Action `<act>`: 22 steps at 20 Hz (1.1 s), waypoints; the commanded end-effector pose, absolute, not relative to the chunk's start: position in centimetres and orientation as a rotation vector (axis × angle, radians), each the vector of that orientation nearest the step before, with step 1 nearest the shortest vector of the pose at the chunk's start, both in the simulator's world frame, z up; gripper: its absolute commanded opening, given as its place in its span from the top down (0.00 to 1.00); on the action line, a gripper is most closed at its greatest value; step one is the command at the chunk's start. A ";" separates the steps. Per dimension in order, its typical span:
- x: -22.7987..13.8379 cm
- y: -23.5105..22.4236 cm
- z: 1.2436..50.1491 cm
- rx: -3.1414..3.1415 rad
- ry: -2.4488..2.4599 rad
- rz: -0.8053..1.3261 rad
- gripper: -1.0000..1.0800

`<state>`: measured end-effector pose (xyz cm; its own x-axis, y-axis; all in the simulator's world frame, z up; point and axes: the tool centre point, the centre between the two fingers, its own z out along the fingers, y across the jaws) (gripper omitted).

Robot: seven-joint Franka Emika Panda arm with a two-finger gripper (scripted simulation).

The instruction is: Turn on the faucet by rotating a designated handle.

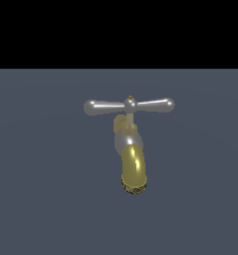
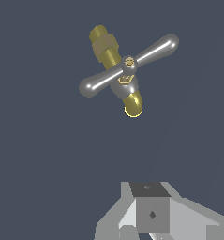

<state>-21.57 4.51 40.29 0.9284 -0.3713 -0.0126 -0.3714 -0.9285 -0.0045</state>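
- One faucet (image 1: 130, 149) stands mid-floor in the exterior view, brass-yellow spout (image 1: 134, 172) curving toward the camera.
- One handle (image 1: 129, 105), a silver crossbar with two bulbous ends, lies level on top.
- Bare grey floor (image 1: 41, 199) surrounds it on all sides.
- One gripper (image 2: 148, 220) appears in the wrist view, well apart from the faucet; whether it is open or closed I cannot tell.

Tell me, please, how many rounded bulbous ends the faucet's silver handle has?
2: one bulbous end at the exterior view's left, the other bulbous end at its right, either side of the gold-capped hub. None appears hidden.
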 end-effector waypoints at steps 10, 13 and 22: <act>-17.7 7.4 35.3 -2.971 0.994 0.015 1.00; -16.5 8.0 34.0 -2.935 1.094 0.015 1.00; -12.9 9.1 30.2 -2.811 1.381 0.013 1.00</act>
